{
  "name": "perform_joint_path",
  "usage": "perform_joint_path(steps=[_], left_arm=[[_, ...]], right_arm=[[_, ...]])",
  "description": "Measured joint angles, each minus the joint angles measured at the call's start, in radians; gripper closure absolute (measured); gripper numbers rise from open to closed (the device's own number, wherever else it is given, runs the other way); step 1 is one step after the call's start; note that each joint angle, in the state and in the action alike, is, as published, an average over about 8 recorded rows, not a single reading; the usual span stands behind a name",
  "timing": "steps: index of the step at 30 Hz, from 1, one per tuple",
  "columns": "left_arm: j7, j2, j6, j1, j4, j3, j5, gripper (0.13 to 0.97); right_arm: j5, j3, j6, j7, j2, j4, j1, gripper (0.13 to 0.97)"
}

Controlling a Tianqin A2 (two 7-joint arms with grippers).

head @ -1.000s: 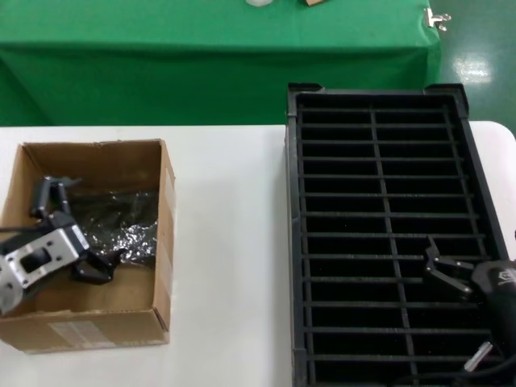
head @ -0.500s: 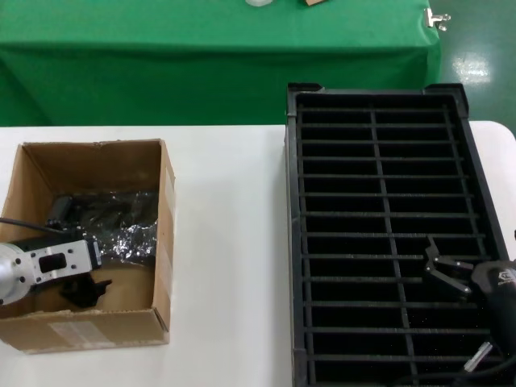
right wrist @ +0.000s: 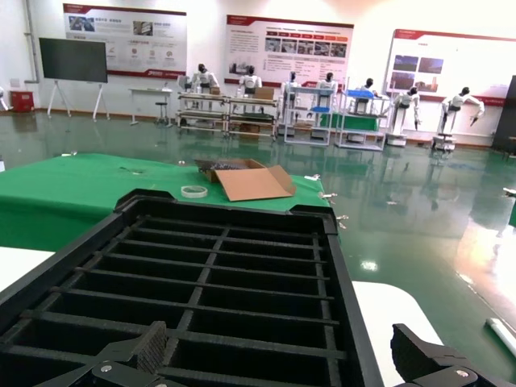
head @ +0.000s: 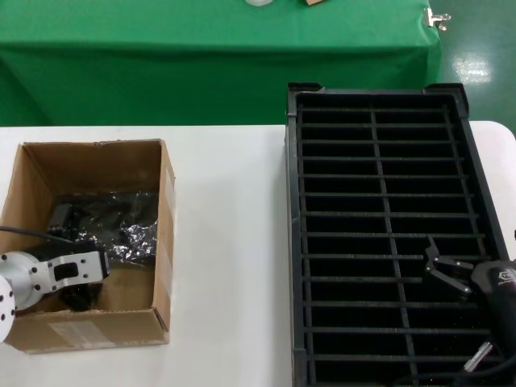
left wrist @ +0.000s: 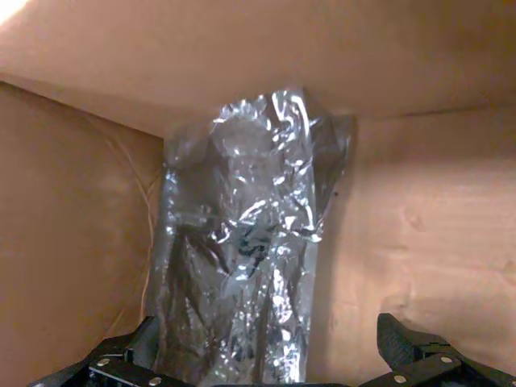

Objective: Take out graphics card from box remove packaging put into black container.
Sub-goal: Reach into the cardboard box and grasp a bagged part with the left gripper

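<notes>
The brown cardboard box (head: 165,242) sits on the white table at the left. In it lies the packaging (head: 117,219), a crinkly dark grey bag (left wrist: 250,242). The graphics card is hidden; I cannot make it out through the plastic. My left gripper (head: 71,258) is down inside the box, open, its jaws spread wide (left wrist: 268,330) around the bag's near end without touching it. The black container (head: 375,169) stands at the right. My right gripper (head: 443,270) hovers open over its near right slots (right wrist: 280,337), holding nothing.
A green-covered table (head: 218,56) runs along the far side. Bare white tabletop (head: 230,258) lies between the box and the container. The box walls (left wrist: 419,226) close in around the left gripper.
My left gripper has sunk lower into the box and turned, its fingers now straddling the bag's near end. The right arm has not moved.
</notes>
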Motion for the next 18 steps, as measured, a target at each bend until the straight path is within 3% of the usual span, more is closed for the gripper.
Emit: perform_joint_path(steps=[9,14,18], left_arm=[[0.086,0.058,-0.015,0.06,0.028,-0.157,0.056,0.205],[0.135,0.078,-0.022,0.084,0.03,-0.223,0.064,0.214],[0.175,0.09,-0.022,0.099,0.032,-0.264,0.064,0.284]], right_arm=[[0.0,0.0,0.0,0.0,0.0,0.0,0.0,0.129],[0.0,0.0,0.0,0.0,0.0,0.0,0.0,0.129],[0.0,0.0,0.0,0.0,0.0,0.0,0.0,0.129]])
